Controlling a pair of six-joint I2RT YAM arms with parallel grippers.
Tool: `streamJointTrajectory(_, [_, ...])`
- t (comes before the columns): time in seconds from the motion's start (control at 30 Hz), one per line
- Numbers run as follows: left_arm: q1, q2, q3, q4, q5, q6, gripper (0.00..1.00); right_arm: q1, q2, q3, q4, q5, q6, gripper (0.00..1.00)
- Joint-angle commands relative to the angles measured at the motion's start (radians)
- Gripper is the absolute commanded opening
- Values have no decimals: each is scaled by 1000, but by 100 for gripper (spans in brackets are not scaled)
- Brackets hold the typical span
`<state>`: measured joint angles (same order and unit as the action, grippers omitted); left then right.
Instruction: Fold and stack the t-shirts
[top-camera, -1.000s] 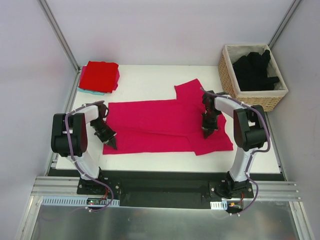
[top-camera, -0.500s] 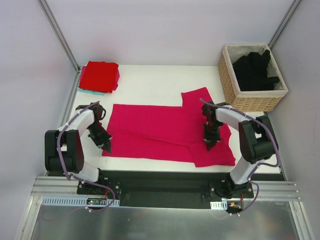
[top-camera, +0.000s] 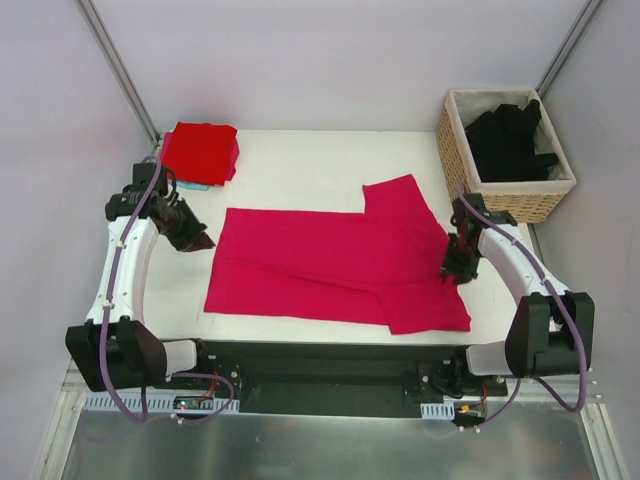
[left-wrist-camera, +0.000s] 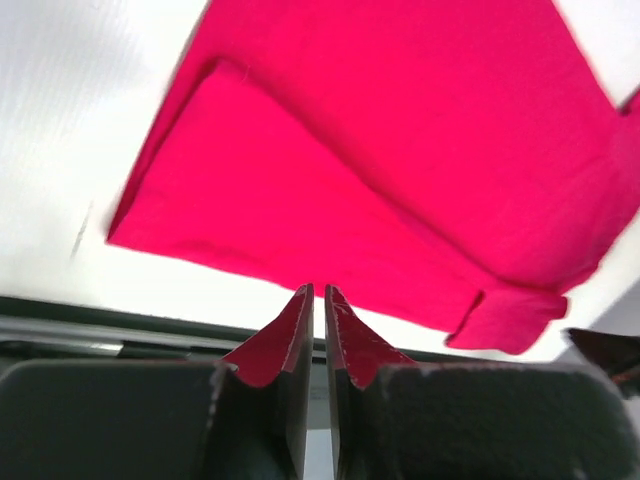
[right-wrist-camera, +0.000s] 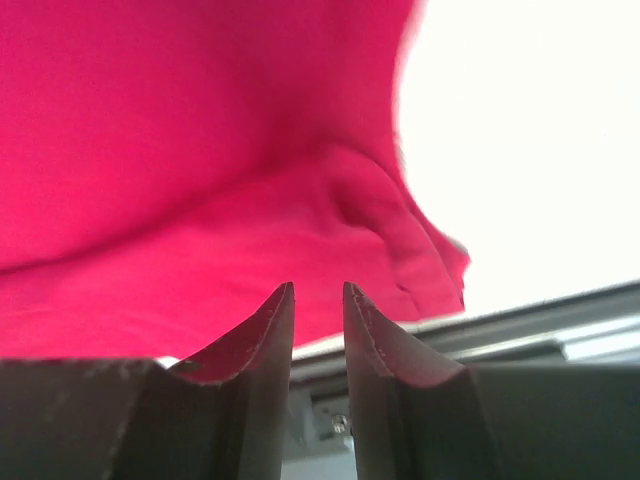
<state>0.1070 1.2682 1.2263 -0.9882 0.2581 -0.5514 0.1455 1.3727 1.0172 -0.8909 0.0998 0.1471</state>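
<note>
The magenta-pink t-shirt is seen spread on the white table, partly folded into a long band. The left gripper is held just beside the shirt's left edge; in its wrist view the fingers are almost pressed together, with only a thin slit between them, and nothing is pinched. The right gripper is placed over the shirt's right edge; its fingers are parted a little and nothing is gripped. Whether the cloth is touched cannot be told. A red folded t-shirt is lying at the far left corner, and black t-shirts are kept in the wicker basket.
</note>
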Motion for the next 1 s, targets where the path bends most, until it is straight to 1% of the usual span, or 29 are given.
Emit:
streamJointTrajectory(0.0, [52,-79,-109,81,154,28,9,-105,-87,-117,-10,-165,-7,30])
streamJointTrajectory(0.07, [77,-104,-152,100,194,30,10,-113,-101,-147,-14,-166,-11,31])
streamJointTrajectory(0.23, [89,-121,-175,128,228,47,11,-126,-113,-190,-46,-161,8,31])
streamJointTrajectory(0.37, [91,-105,-159,135,251,56,11,-127,-93,-190,-107,-106,-15,30])
streamJointTrajectory(0.4, [91,-102,-156,135,251,59,11,-129,-89,-187,-121,-38,-23,30])
streamJointTrajectory(0.47, [94,-99,-152,138,259,57,11,-129,-74,-178,-152,4,-40,30])
streamJointTrajectory(0.97, [102,-127,-209,166,279,44,11,-135,80,-183,-125,28,-58,29])
